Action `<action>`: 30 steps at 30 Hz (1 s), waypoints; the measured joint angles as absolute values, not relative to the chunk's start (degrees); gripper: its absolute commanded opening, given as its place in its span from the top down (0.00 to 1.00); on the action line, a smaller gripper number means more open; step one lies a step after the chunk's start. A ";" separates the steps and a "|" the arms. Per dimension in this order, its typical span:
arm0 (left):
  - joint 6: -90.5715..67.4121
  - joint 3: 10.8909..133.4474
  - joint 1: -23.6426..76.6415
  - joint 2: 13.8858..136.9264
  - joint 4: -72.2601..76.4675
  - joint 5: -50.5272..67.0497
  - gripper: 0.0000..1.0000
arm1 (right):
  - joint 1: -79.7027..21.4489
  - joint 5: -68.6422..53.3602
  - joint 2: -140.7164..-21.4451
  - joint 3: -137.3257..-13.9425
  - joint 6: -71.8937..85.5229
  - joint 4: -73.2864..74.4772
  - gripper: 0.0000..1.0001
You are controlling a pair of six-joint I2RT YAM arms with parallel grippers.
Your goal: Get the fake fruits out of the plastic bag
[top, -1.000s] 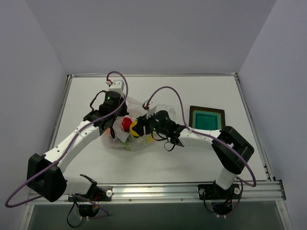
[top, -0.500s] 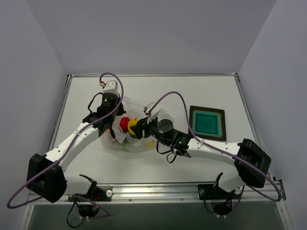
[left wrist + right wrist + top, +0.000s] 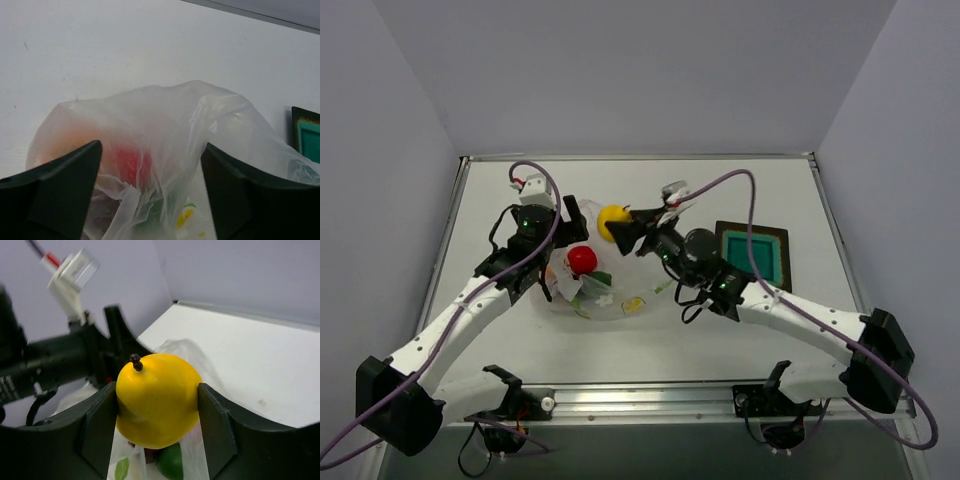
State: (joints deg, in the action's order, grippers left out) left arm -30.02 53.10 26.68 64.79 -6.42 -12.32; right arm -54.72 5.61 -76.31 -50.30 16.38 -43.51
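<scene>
My right gripper [image 3: 618, 224] is shut on the yellow fruit [image 3: 612, 218], a glossy pear shape with a dark stem [image 3: 158, 405], held above the bag's far edge. The plastic bag [image 3: 620, 297] lies crumpled mid-table, thin and whitish with citrus prints. A red fruit [image 3: 583, 260] sits in its mouth and shows through the film [image 3: 133, 165], with an orange tint [image 3: 64, 137] to its left. My left gripper [image 3: 151, 148] stands open, jaws wide, just over the bag's left side [image 3: 563, 248], holding nothing. Something green [image 3: 170, 461] lies in the bag under the yellow fruit.
A dark square tray with a teal centre [image 3: 722, 250] lies right of the bag, its corner visible at the right edge [image 3: 305, 116]. The right arm's forearm [image 3: 790, 310] crosses the table in front of the tray. Grey walls enclose the table.
My right gripper has lifted the yellow fruit out of the bag and carried it toward the far side. My left gripper has opened, let go of the bag and drawn back left.
</scene>
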 measured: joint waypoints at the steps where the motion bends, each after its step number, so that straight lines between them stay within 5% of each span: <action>1: -30.20 53.10 26.74 63.99 -6.90 -12.36 0.07 | -52.93 5.69 -73.97 -50.04 16.95 -42.94 1.00; 13: -31.29 53.06 27.05 50.09 -17.85 -12.84 0.06 | -27.22 18.61 -54.52 -40.53 22.52 -32.38 1.00; 23: -32.23 51.40 27.31 37.98 -29.78 -5.28 0.06 | -16.47 28.16 -75.22 -33.63 23.97 -29.78 1.00; 30: -32.10 51.94 27.38 38.94 -32.08 -1.21 0.06 | -14.90 28.10 -82.76 -34.72 25.67 -30.98 0.84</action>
State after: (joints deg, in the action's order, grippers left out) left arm -32.10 51.94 27.38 38.94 -32.08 -1.21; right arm -14.90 28.10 -82.76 -34.72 25.67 -30.98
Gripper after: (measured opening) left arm 0.943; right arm 0.537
